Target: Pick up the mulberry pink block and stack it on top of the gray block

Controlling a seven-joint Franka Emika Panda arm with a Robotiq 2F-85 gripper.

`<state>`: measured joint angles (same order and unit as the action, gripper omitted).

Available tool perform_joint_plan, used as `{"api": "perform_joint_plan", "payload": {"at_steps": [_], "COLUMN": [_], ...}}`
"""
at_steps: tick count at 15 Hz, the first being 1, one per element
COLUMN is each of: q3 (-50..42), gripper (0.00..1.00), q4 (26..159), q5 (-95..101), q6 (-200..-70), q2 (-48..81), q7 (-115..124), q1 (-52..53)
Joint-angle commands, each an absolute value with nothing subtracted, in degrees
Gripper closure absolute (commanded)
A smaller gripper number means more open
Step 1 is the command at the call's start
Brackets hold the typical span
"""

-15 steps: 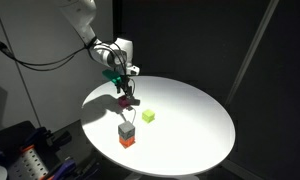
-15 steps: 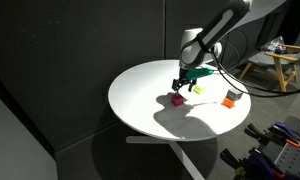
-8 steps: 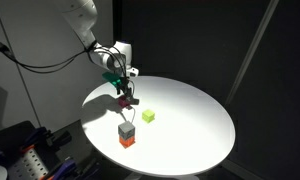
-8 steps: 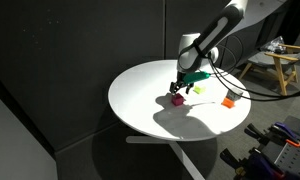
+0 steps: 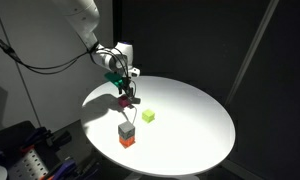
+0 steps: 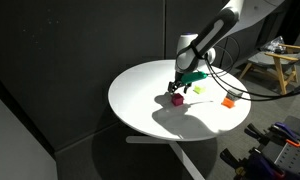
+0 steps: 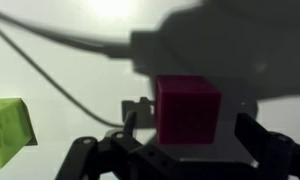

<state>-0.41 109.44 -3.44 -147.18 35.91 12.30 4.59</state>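
Note:
The mulberry pink block (image 7: 187,110) rests on the white round table (image 5: 190,120), and shows in both exterior views (image 5: 124,101) (image 6: 176,99). My gripper (image 7: 190,135) hangs low over it, open, with one finger on each side of the cube and a gap on both sides. From outside, the gripper (image 5: 123,93) (image 6: 178,90) sits just above the cube. The gray block (image 5: 126,129) stands on top of an orange-red block (image 5: 126,141) nearer the table's front edge. In the wrist view the gray block is out of view.
A yellow-green cube (image 5: 148,116) (image 6: 199,89) (image 7: 10,130) lies close beside the pink one. The orange-red block (image 6: 229,100) also shows near the table's right rim in the second exterior view. A cable (image 7: 50,60) trails from the arm across the table. Dark panels stand behind the table (image 6: 140,95).
Barely anything differs: the arm has drifted slightly over the pink block, with the jaws still wide. No block has moved.

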Motion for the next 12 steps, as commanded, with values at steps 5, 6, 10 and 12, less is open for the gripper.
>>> {"api": "perform_joint_plan", "payload": {"at_steps": [5,6,10,12], "q3": [-1.4,-1.4,-1.4,-1.4], "gripper": [0.00,0.07,0.51,0.66], "q4": [106.5,106.3,106.0,105.9], "q5": [-3.3,-3.3,-3.4,-3.4], "q6": [-147.0,-146.8,-146.4,-146.3], "q2": [38.4,38.6,39.0,39.0], "q7": [13.1,12.9,12.8,12.7], "q1": [4.9,4.8,4.8,4.8]}}
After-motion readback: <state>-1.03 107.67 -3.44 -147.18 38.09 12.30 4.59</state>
